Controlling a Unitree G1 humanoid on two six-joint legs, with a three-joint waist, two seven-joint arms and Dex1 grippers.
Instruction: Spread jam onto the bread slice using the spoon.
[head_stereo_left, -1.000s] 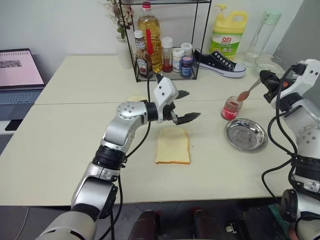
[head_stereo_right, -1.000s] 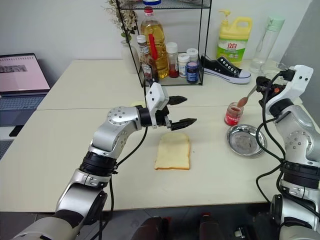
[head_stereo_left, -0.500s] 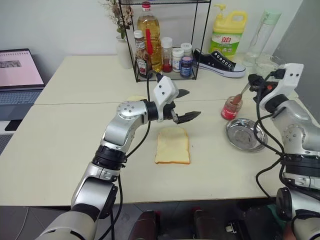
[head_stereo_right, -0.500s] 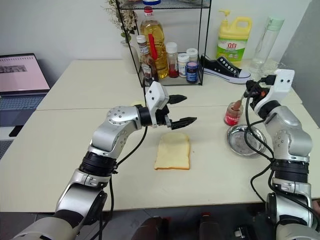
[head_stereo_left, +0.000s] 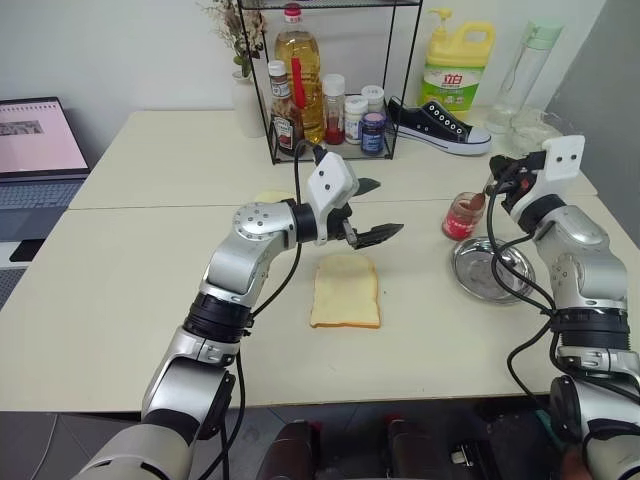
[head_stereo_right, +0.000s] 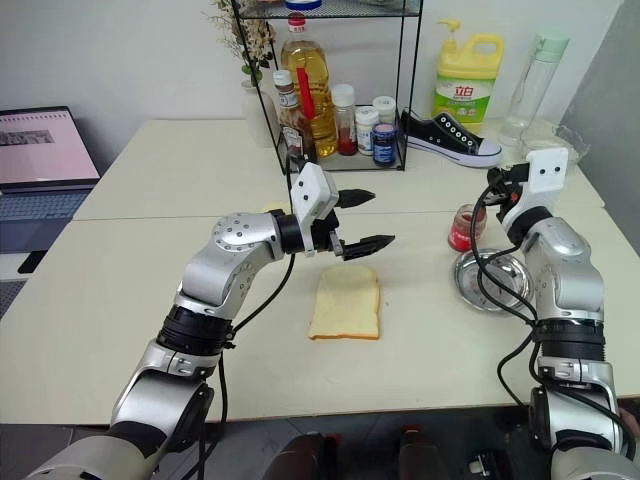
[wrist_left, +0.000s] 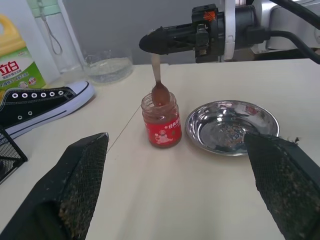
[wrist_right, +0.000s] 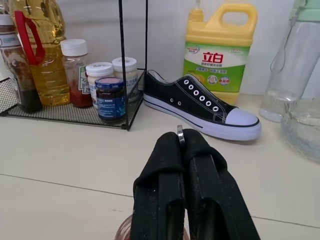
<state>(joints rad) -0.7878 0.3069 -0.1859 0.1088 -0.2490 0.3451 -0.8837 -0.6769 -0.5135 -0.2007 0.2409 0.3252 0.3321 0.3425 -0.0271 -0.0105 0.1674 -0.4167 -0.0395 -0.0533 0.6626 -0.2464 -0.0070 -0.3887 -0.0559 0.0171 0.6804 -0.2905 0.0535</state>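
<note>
The spoon is pinched between the pressed-together fingers of the right gripper, bowl dipped into the jam jar, right of frame centre beside the steel plate. The bread slice lies plain at centre. The left gripper is held spread above it.

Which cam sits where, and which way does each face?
Head stereo pair: looks forward and down over the table; both arms, bread slice, jam jar, steel plate.
Left wrist: looks along the open left end effector toward jar, plate and right end effector.
Right wrist: looks forward past its shut fingers, clamping the spoon, to sneaker and rack.
Shared: sneaker, detergent bottle.
</note>
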